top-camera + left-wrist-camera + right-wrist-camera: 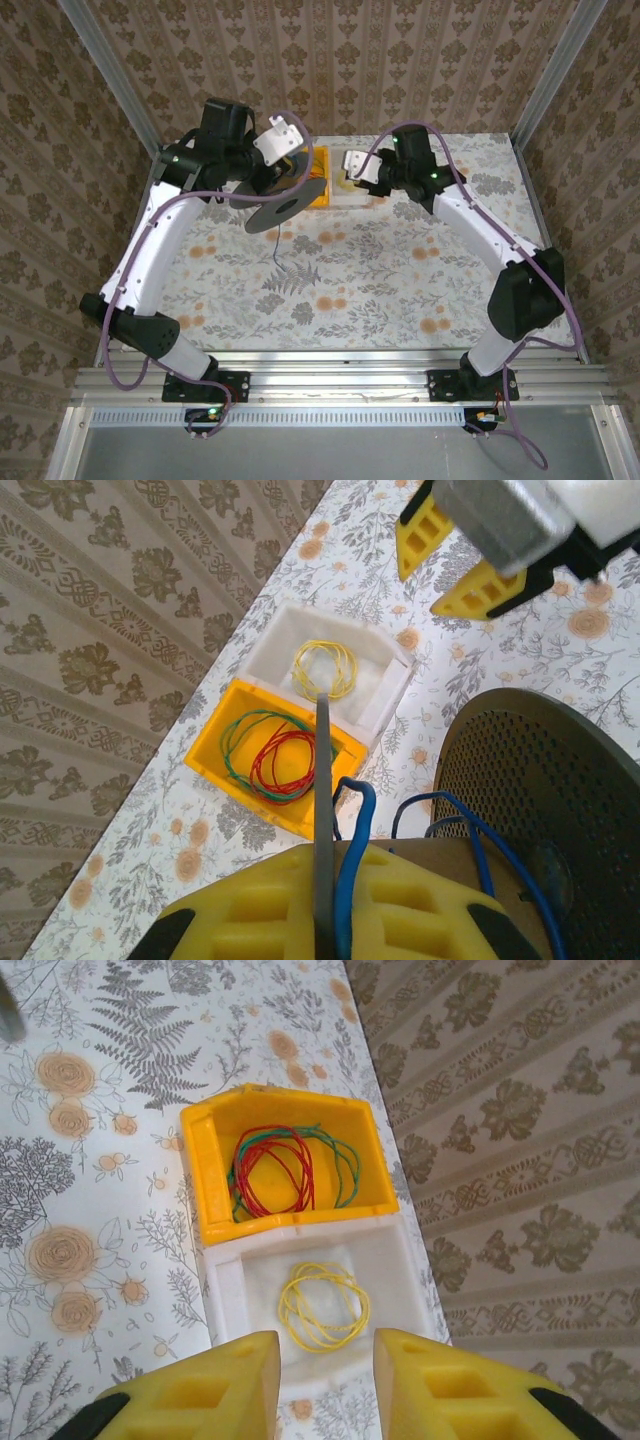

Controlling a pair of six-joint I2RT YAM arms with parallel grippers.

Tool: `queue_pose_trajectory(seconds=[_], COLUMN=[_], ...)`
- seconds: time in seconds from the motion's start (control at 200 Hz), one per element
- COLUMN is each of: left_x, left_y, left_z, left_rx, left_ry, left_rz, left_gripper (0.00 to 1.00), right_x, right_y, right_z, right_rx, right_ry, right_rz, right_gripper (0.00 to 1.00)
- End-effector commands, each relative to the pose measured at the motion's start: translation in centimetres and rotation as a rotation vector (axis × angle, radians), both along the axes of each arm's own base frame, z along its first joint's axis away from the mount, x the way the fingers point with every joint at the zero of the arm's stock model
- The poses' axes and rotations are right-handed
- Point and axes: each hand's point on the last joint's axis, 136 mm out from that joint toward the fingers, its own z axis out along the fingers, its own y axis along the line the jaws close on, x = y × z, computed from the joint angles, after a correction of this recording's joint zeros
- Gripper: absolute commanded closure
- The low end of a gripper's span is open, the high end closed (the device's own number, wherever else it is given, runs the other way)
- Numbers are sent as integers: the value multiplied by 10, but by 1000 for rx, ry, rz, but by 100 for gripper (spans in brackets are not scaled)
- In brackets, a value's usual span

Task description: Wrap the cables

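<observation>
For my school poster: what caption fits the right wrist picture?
Open right gripper by the yellow cable in the white bin; red and green cables in the yellow bin.

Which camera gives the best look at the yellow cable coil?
The right wrist view: the yellow cable coil lies whole and close in the white bin. The left wrist view shows it smaller and farther off. In the top view it is too small to tell.

damask wallpaper point(350, 60) (beige), floral tablecloth point(380, 280)
</observation>
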Motion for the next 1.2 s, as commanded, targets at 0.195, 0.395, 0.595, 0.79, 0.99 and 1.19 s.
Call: queue_pose_trajectory(seconds=[0.195,0.395,0.595,0.79,0.99,1.19], left_x=[6,29,44,53,57,58], left_y=[1,4,5,14,19,20], left_z=[31,60,94,110,113,118], left_rx=[-121,-270,-430,-477,-490,-503], left_ry=[-72,-110,-144,-175,-188,-200], left_rz=[11,146,246,322,368,373], left_gripper=[100,100,100,100,100,100], right_x=[-37,-62,-81,-88,-84,-81], right_y=[-13,3,43,74,87,90], right_z=[46,24,1,-14,-26,-36], right_rx=[390,687,838,885,906,892], right_ry=[161,556,787,929,1004,1016], right_rz=[-70,-160,-186,-189,-210,-238], right_gripper=[34,21,17,22,31,36])
